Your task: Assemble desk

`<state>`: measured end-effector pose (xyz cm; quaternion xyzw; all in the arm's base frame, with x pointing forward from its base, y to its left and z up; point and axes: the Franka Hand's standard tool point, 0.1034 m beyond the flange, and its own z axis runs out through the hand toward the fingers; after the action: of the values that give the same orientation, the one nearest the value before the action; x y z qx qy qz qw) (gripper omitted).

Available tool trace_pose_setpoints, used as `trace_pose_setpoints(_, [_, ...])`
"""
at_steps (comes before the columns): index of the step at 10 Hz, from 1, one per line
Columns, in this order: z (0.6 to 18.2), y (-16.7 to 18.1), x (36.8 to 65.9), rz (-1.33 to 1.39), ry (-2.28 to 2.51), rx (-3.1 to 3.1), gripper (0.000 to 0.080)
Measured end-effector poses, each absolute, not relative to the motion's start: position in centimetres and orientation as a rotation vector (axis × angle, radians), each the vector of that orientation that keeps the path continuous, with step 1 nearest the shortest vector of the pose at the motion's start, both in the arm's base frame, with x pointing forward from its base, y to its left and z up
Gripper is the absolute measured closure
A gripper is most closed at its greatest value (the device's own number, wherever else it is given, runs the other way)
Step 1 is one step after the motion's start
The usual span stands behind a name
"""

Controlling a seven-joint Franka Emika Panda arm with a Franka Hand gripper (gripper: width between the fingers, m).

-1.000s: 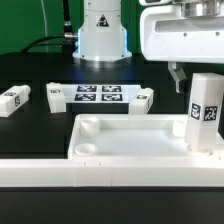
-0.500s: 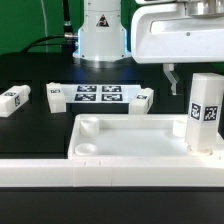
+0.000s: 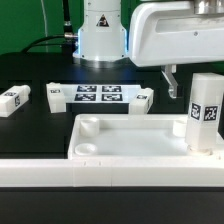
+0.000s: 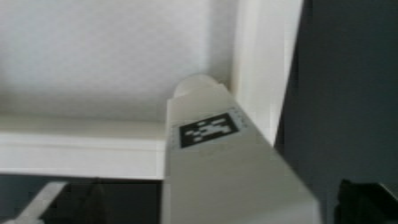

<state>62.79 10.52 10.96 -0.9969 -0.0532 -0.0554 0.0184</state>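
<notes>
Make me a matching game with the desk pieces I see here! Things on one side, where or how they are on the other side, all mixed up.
Things:
1. tabletop
2. upright leg
3. marker board
4. leftmost leg

Places or states:
A. lying alone at the exterior view's far left
B. standing in the tabletop's corner on the exterior view's right
C. flat, covered in printed tags
D. lying rim-up, wide, near the front

Pairs: 1-D, 2-B, 3-C, 4-A

White tabletop, white legs – black-and-white tags, black table
</notes>
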Motion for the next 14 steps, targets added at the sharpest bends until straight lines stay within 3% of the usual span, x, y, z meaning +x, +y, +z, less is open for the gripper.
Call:
trace_pose_setpoints(3, [11.0, 10.63, 62.86, -0.178, -0.387, -3.1, 0.0151])
trace_pose_setpoints(5, [10.99, 10.6, 62.85, -0.178, -0.385, -3.1, 0.0397])
trace_pose_setpoints(6, [10.99, 10.58, 62.86, -0.178, -0.382, -3.1, 0.0397])
trace_pose_setpoints(7, [11.0, 10.57, 62.87, -0.179, -0.349, -3.103, 0.0511])
trace_pose_setpoints(9, [11.0, 10.59, 62.87, -0.178, -0.314, -3.104, 0.0511])
trace_pose_setpoints(14, [10.97, 10.36, 62.87, -0.159, 0.512, -3.028, 0.051])
